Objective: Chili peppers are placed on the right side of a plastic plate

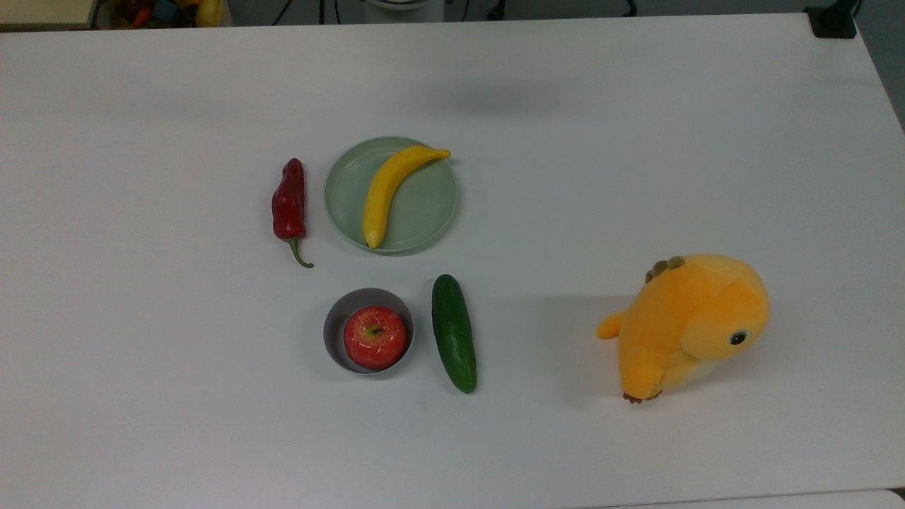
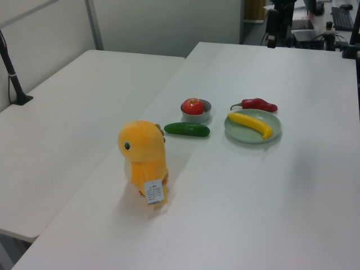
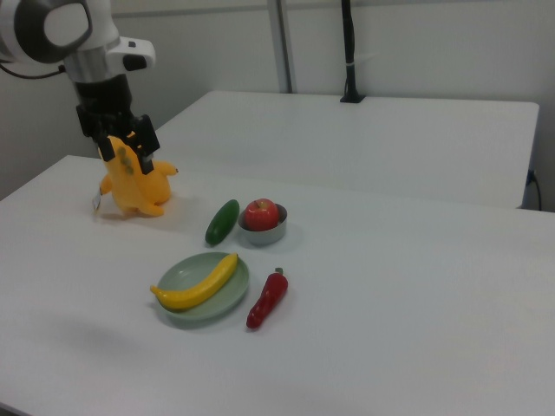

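On the white bench, taking the plate as landmark and going near to far in the right view: the chili lies just beside the plate on the right view's right, apart from it, and a banana rests in the plate. Behind the plate stand a cucumber and an apple in a grey bowl. Farthest back sits a plush toy, with the gripper in front of it; its fingers stand open.
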Controlling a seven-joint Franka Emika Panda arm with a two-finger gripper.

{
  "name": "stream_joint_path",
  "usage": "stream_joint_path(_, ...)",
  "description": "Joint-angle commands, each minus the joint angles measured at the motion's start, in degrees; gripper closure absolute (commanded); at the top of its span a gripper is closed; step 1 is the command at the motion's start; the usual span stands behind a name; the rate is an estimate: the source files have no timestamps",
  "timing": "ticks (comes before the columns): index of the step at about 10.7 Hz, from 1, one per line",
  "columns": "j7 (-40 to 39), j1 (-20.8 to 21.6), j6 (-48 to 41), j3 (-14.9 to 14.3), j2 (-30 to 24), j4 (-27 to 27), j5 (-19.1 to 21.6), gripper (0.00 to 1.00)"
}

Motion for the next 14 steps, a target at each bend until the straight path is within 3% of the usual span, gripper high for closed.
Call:
stream_joint_path(1, -8.7, -0.1, 5.5, -1.8, -0.3, -2.8, -1.0, 0.0)
stream_joint_path(2, -13.3, 0.0, 5.8, -4.0, -0.3, -2.6, -1.1, 0.0)
stream_joint_path(6, -13.5, 0.1, 6.8, -5.4, -0.7, -2.6, -0.9, 0.0)
stream_joint_path(14, -13.3, 0.5, 6.3, -5.4, -0.7, -2.5, -0.9, 0.0)
